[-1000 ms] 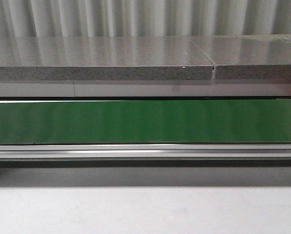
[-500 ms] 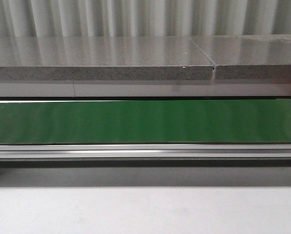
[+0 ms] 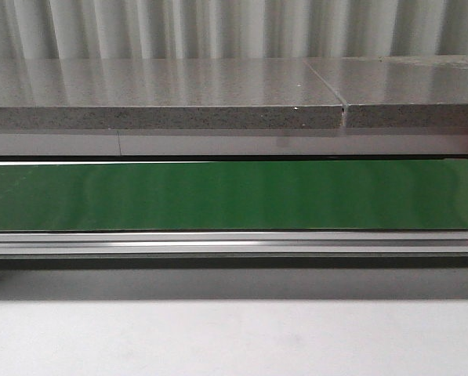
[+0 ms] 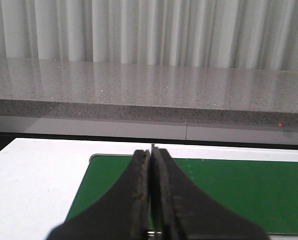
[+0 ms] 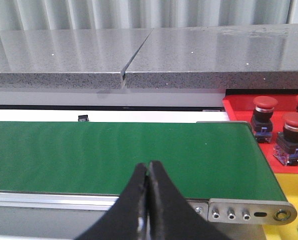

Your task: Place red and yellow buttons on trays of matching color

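Green belt bare mid-frame, both grippers closed on nothing; red buttons on red tray at right edge look light, rigid, best pinched across the dark body.

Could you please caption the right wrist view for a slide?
Shut right gripper over the bare green conveyor belt; red buttons sit on the red tray beyond its end.
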`<action>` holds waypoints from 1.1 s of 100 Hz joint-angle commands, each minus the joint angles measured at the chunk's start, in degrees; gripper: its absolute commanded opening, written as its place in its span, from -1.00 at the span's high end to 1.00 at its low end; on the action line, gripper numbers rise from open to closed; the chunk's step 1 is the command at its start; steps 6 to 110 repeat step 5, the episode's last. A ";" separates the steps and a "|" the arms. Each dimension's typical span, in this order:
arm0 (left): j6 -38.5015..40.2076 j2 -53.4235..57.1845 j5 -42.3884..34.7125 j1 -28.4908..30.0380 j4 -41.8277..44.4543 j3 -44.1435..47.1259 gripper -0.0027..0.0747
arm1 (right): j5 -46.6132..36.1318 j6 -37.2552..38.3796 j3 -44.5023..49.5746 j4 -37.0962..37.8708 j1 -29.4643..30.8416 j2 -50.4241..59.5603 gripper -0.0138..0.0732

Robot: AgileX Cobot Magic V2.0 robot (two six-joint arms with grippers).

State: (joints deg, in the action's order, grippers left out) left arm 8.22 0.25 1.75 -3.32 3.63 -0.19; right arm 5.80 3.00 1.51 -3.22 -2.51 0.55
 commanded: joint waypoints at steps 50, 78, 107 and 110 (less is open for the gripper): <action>0.40 1.58 -4.79 -0.45 -0.32 2.67 0.98 | -4.58 -0.22 0.12 0.43 0.28 0.95 0.84; 0.40 1.58 -4.79 -0.45 -0.32 2.67 0.98 | -4.58 -0.22 0.12 0.43 0.28 0.95 0.84; 0.40 1.58 -4.79 -0.45 -0.32 2.67 0.98 | -4.58 -0.22 0.12 0.43 0.28 0.95 0.84; 0.40 1.58 -4.79 -0.45 -0.32 2.67 0.98 | -4.58 -0.22 0.12 0.43 0.28 0.95 0.84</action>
